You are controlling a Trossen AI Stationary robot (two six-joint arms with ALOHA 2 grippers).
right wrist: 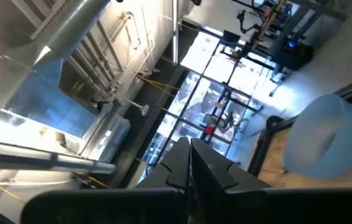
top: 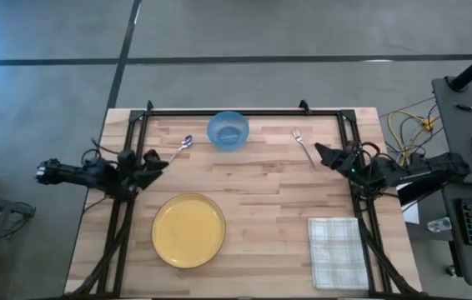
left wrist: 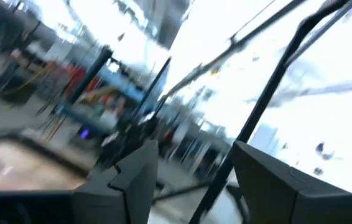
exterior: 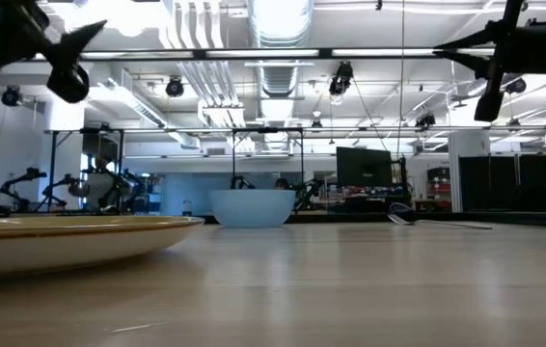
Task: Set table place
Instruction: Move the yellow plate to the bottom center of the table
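1. The counter [top: 261, 192] fills the middle of my high view: a light wood butcher-block top of narrow glued strips, with thin black rails [top: 219, 112] along its far edge and down both sides.
2. The widest bare wood I see lies in the centre, between the plate and the napkin and in front of the bowl.
3. My left tool [top: 158, 163] hangs above the left rail, near the spoon [top: 181, 147]; the left wrist view shows its fingers [left wrist: 126, 180] spread apart and gripping nothing.
4. My right tool [top: 320, 152] hangs above the right side, close to the fork [top: 303, 144]; its fingers [right wrist: 191, 163] are pressed together and hold nothing.
5. The blue bowl [top: 228, 130] sits at the far edge, empty as far as I can see.
6. The yellow plate [top: 188, 230] lies near the left front, bare.
7. A checked napkin [top: 337, 251] lies at the right front corner.
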